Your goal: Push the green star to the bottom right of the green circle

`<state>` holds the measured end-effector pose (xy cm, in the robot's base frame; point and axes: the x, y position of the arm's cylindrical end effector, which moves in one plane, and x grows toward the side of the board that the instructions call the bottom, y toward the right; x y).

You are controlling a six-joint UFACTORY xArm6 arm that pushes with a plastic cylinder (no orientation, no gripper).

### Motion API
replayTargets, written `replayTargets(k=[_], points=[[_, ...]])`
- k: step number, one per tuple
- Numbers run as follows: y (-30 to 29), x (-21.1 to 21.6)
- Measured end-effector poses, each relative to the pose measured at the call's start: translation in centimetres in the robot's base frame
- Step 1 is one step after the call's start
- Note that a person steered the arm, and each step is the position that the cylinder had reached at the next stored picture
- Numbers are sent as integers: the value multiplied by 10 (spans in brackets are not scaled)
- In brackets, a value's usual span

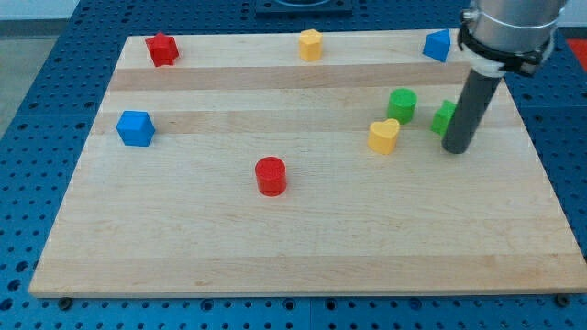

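Note:
The green circle [402, 104] stands on the wooden board at the view's right, upper half. The green star [443, 117] lies just right of it and slightly lower, partly hidden behind my rod. My tip [457, 148] rests on the board just below and right of the star, touching or almost touching it. A yellow heart [384, 136] lies just below and left of the green circle.
A red cylinder [271, 176] sits near the board's middle. A blue cube [135, 127] is at the left. Along the top edge lie a red star [162, 49], a yellow hexagon [311, 44] and a blue triangle [437, 45].

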<state>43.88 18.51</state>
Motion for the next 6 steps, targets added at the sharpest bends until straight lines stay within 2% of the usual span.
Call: replayTargets(k=[4,6], points=[[-19,-34],[-15,-33]])
